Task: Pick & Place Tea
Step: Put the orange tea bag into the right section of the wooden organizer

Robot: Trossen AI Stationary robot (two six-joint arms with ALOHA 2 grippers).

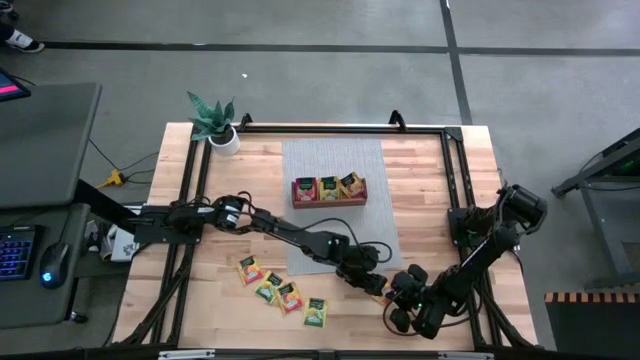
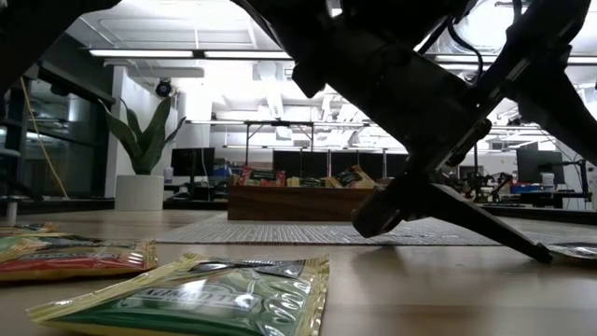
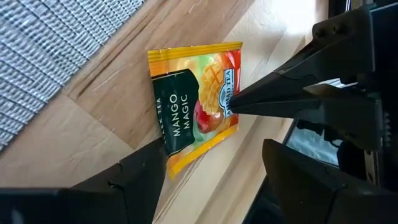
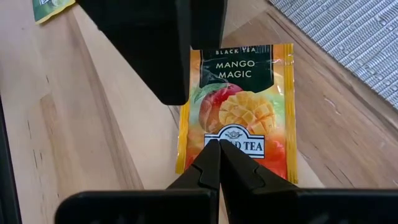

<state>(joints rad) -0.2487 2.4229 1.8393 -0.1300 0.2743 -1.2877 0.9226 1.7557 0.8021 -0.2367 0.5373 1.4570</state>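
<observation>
A yellow "Mango Magic" tea packet lies flat on the bare wood near the table's front edge, between my two grippers. My right gripper is shut, its tips on the packet's printed face. My left gripper is open and comes at the packet from the opposite side, with its fingers about the "Black Tea" end. The brown wooden tray stands on the grey mat and holds several packets. My right gripper has its shut fingertips down on the packet's face at the brand label, near one end, slanting down from the table's right. The packet lies flat on the wood. My left gripper has one finger over the packet's corner; whether it touches, I cannot tell.
Several more packets lie loose on the wood left of the grippers; in the low view a green one and a red one are nearest. A potted plant stands at the far left corner. A black frame rims the table.
</observation>
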